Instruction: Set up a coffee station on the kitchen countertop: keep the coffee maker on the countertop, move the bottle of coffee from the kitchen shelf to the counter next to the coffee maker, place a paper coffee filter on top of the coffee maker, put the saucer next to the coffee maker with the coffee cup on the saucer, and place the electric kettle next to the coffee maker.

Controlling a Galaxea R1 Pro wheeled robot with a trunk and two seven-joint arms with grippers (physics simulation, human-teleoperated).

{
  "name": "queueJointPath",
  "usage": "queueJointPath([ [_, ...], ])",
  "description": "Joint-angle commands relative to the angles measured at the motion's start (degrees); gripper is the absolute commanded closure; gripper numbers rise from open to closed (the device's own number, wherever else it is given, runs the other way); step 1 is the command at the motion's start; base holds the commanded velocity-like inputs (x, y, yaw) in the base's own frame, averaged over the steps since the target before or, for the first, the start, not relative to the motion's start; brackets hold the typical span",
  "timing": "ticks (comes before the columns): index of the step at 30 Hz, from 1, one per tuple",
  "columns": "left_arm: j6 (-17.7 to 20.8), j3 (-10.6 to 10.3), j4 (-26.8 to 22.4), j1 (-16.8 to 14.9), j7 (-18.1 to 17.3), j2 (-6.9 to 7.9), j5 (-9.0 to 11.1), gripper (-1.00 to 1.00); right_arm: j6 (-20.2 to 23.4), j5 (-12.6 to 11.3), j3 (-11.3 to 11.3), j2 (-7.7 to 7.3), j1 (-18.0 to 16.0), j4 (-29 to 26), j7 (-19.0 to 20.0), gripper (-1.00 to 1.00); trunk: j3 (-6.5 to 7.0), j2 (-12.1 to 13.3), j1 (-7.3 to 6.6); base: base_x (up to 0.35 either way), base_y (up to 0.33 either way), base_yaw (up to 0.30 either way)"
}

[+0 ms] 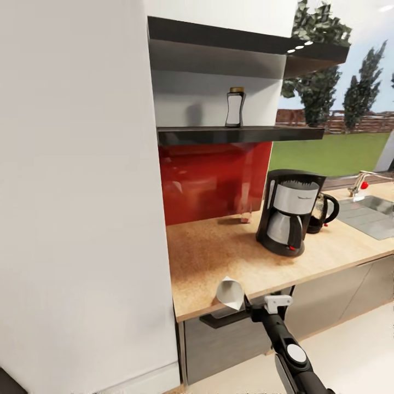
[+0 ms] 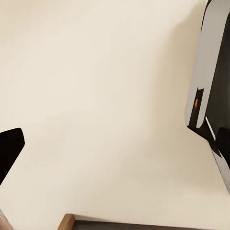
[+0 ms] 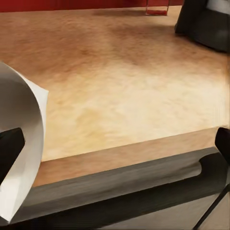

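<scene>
Carrying filter (image 1: 230, 293) in my open right gripper (image 1: 247, 306) at countertop's (image 1: 219, 257) front edge; jar (image 1: 235, 108) still on the shelf.

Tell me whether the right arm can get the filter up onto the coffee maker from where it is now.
Probably yes. The right gripper holds the paper coffee filter at the kitchen countertop's front edge, and the stretch of counter between it and the coffee maker is bare. It must lift well higher to clear the machine's top.

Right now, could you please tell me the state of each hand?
Left hand: open and empty; both dark fingertips show.
Right hand: open, with the white paper cone filter at its left finger.
</scene>
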Motion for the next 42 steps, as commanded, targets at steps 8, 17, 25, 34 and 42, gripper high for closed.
queueJointPath([
  [8,-0.4,0.1,0.3,-0.1,0.1,0.0,0.1,-1.0,-0.1,0.2,-0.2,0.1,0.0,0.0,0.0,-1.0,-0.13,-0.1,0.03,-0.019,-0.004,0.0],
  [17,-0.3,0.1,0.3,-0.1,0.0,0.07,0.1,-1.0,-0.2,0.3,-0.2,0.11,0.0,0.6,0.0,-1.0,-0.13,-0.1,0.03,0.057,0.036,0.0],
  [25,-0.3,0.1,0.3,-0.1,0.1,0.09,0.1,-1.0,-0.2,0.3,-0.1,0.26,0.0,0.8,0.0,-1.0,-0.13,-0.1,0.03,0.032,0.022,0.0],
  [34,-0.2,0.1,0.3,-0.1,0.1,0.09,0.1,-1.0,-0.2,0.3,0.0,0.36,0.0,1.8,0.0,-1.0,-0.13,-0.1,0.03,0.088,0.072,0.0],
  [42,-0.2,0.1,0.3,-0.1,0.1,0.09,0.1,-1.0,-0.2,0.3,0.0,0.39,0.0,3.0,0.0,-1.0,-0.13,-0.1,0.03,0.012,0.01,0.0],
])
